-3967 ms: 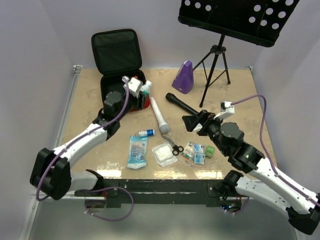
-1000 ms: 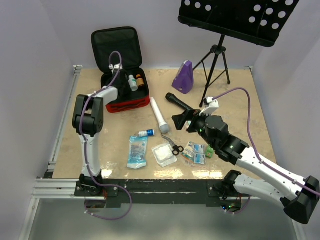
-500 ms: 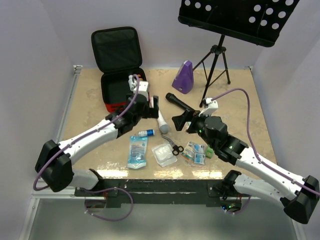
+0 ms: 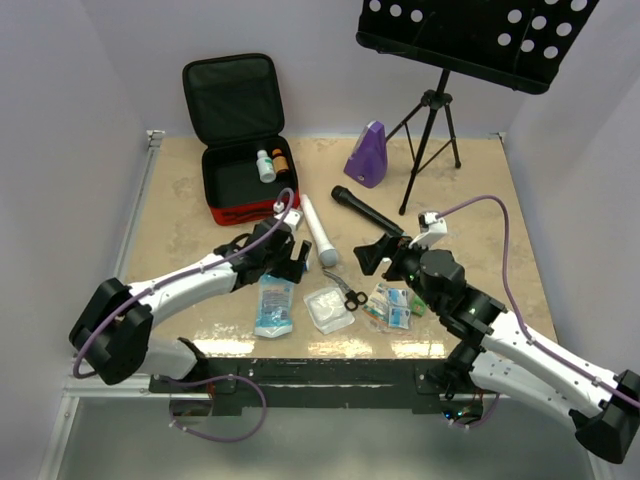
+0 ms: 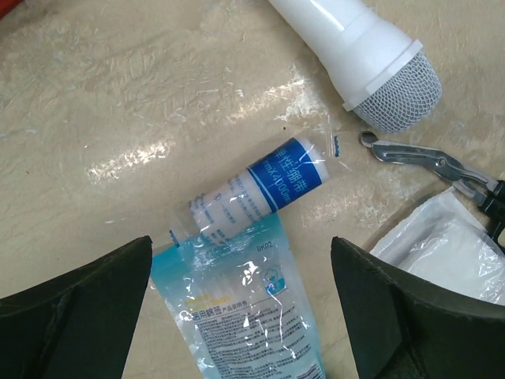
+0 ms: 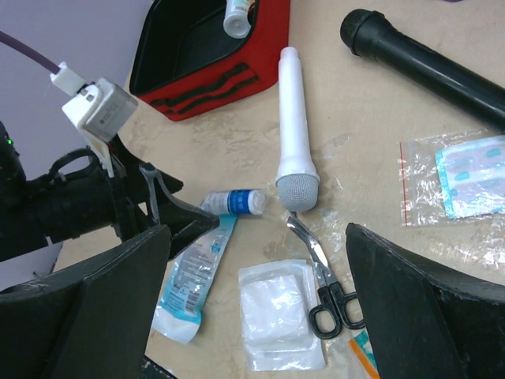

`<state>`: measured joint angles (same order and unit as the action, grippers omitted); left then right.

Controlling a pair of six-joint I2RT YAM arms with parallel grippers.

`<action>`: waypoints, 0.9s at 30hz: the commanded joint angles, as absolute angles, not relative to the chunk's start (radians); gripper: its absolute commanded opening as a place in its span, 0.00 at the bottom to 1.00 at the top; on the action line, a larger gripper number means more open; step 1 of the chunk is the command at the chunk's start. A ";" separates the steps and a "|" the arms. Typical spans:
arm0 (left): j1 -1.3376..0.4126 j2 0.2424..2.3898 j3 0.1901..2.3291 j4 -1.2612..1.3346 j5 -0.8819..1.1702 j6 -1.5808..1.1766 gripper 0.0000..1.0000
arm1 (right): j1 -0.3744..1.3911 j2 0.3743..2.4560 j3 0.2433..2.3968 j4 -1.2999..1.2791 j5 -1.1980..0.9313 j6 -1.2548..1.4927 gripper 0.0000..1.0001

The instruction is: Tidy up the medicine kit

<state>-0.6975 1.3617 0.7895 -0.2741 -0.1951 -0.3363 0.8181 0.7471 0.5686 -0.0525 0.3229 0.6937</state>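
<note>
The left gripper (image 5: 241, 260) has left the square red soft medicine kit (image 4: 250, 212); it and the right gripper (image 6: 256, 237) gape wide, empty. The kit's lid (image 4: 232, 100) stands behind, maybe leaning back.

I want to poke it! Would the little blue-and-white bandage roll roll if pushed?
Probably: the bandage roll is round and lies on its side. Its clear wrap looks slick, so a grip might slip. Being small, it is likely light.

label read | blue pouch (image 5: 237, 316): "BK02" (small print); small bandage roll: Chinese characters, not legible
</note>
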 commanded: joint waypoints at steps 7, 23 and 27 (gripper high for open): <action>-0.707 1.535 0.873 -0.270 -0.106 -0.183 1.00 | 0.818 0.692 0.558 -0.089 0.334 0.738 0.98; -0.706 1.591 0.954 -0.244 -0.126 -0.201 0.44 | 0.816 0.684 0.561 -0.080 0.342 0.733 0.98; -0.706 1.629 0.989 -0.261 -0.146 -0.183 0.73 | 0.816 0.683 0.558 -0.080 0.342 0.735 0.98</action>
<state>-0.7036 1.6268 0.9264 -0.2710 -0.1341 -0.1928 0.8181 0.6975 0.5537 -0.0933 0.3233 0.7250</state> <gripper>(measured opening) 0.635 0.978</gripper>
